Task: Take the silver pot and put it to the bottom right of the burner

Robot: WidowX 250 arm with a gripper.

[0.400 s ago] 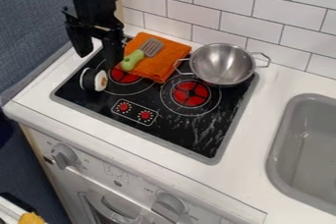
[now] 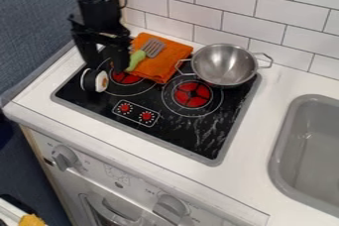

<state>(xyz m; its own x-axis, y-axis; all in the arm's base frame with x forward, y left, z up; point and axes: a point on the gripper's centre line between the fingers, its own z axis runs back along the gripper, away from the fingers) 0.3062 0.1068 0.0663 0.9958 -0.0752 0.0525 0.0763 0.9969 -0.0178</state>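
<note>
Camera view: left burner [image 2: 126, 78] partly hidden behind the gripper [image 2: 107, 68]

Orange cloth [image 2: 173, 60]: spread near white tiled wall [image 2: 271, 12], surface wrinkled. Spatula [image 2: 153, 48]: lying on cloth; grey slotted head toward the wall, green handle pointing down-left in view. Toy sushi roll [image 2: 101, 81]: below and left of cloth, apart from it; white, dark band, orange centre facing right. Grey sink [image 2: 298, 100]: set into white counter [image 2: 275, 88], right edge of view. White front panel [image 2: 119, 174]: two grey knobs, left [image 2: 64, 157] and right [image 2: 171, 208]. Yellow item [image 2: 31, 221]: bottom-left corner, partly cut off; identity unclear.
</note>
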